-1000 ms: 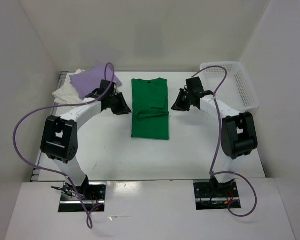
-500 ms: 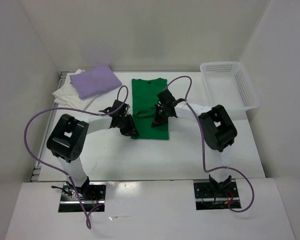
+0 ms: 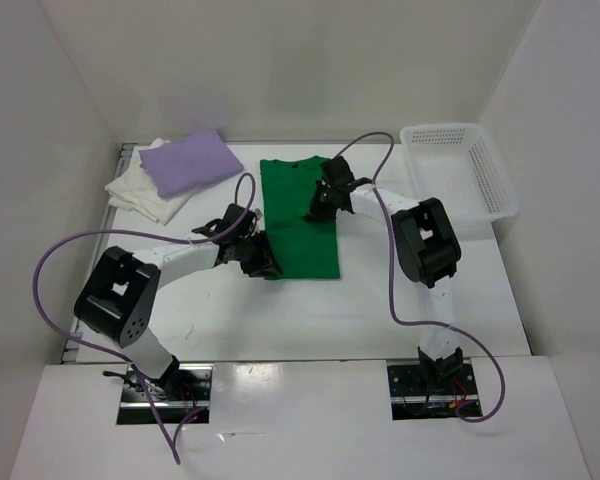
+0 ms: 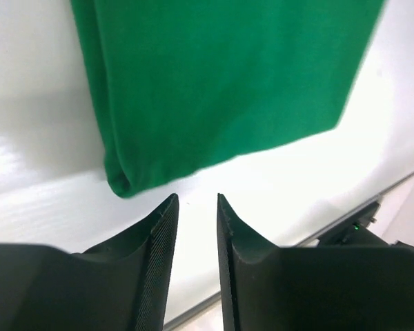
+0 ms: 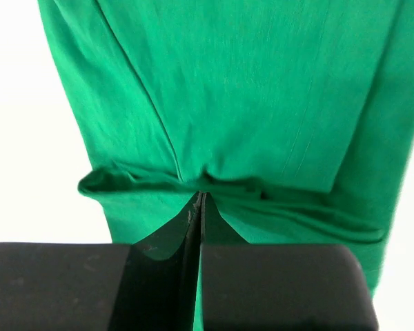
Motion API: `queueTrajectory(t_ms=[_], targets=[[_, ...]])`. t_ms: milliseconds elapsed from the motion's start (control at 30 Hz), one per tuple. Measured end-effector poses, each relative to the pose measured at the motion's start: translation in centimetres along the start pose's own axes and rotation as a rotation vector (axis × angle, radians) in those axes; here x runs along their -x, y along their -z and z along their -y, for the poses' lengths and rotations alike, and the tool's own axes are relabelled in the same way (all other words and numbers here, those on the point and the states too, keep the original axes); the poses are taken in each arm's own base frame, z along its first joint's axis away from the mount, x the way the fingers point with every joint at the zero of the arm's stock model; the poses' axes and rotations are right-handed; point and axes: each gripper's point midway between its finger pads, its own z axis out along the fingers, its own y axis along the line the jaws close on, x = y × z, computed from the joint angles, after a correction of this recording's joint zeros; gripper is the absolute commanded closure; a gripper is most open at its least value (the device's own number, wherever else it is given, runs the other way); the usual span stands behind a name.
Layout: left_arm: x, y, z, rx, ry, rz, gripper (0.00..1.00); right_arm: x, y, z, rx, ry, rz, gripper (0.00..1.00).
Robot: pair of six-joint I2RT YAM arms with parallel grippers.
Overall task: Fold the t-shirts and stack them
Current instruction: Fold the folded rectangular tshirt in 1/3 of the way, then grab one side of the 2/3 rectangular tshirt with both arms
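Note:
The green t-shirt [image 3: 302,235] lies flat in the middle of the table, folded into a long strip. My right gripper [image 3: 318,208] rests on its right half, shut on a puckered fold of the green cloth [image 5: 248,89], which gathers at the fingertips [image 5: 199,195]. My left gripper [image 3: 263,262] sits low at the shirt's near left corner [image 4: 124,181], open a little, with only bare table between its fingers [image 4: 196,201]. The lavender t-shirt [image 3: 185,162] lies folded on top of the white t-shirt [image 3: 138,192] at the far left.
A white perforated basket [image 3: 460,170] stands at the far right of the table. White walls close in the table on the left, back and right. Purple cables loop off both arms.
Both arms came in from the shirt's sides onto it. The right gripper closed on a fold and shifted toward the far side. The left gripper dropped to the near left corner and opened slightly.

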Motion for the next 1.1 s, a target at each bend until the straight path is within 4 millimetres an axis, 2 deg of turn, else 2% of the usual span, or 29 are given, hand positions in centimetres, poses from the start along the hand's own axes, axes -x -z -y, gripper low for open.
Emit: queueTrajectory(t_ms=[100, 200, 267, 333, 367, 433, 467, 533, 600, 767, 867, 933, 1100], targets=[[0.6, 0.9, 0.4, -0.016, -0.001, 0.023, 0.63, 1.0, 0.2, 0.0, 0.014, -0.018, 0.021, 0.96], [1.2, 1.3, 0.0, -0.011, 0.015, 0.037, 0.63, 0.5, 1.2, 0.2, 0.024, -0.03, 0.019, 0.91], [1.5, 1.4, -0.4, -0.004, 0.029, 0.04, 0.63, -0.9, 3.1, 0.6, 0.031, -0.037, 0.007, 0.86], [1.9, 1.5, -0.9, 0.001, 0.045, 0.048, 0.63, -2.6, 5.8, 1.1, 0.037, -0.044, 0.005, 0.81], [2.1, 1.6, -1.2, 0.003, 0.053, 0.051, 0.63, -3.3, 7.3, 1.3, 0.044, -0.045, 0.008, 0.73], [2.3, 1.7, -2.0, 0.011, 0.073, 0.052, 0.57, -4.7, 9.8, 1.6, 0.066, -0.043, 0.022, 0.66], [2.5, 1.7, -2.5, 0.014, 0.086, 0.052, 0.55, -5.5, 10.7, 1.9, 0.075, -0.043, 0.024, 0.59], [2.6, 1.6, -3.3, 0.019, 0.107, 0.045, 0.48, -7.3, 11.8, 3.0, 0.073, -0.047, 0.013, 0.52], [2.6, 1.2, -3.8, 0.017, 0.124, 0.027, 0.45, -9.4, 12.1, 4.6, 0.054, -0.058, -0.009, 0.44], [1.7, 0.1, -3.7, -0.017, 0.134, -0.034, 0.42, -13.0, 11.6, 7.9, -0.018, -0.106, -0.079, 0.42], [1.4, -0.4, -3.7, -0.031, 0.136, -0.052, 0.47, -13.0, 11.5, 8.3, -0.025, -0.116, -0.079, 0.42], [1.2, -0.6, -3.7, -0.036, 0.142, -0.066, 0.56, -12.8, 11.2, 8.3, -0.023, -0.12, -0.069, 0.42], [1.0, -1.1, -4.0, -0.038, 0.146, -0.082, 0.7, -12.9, 9.9, 8.9, -0.042, -0.133, -0.075, 0.58]])
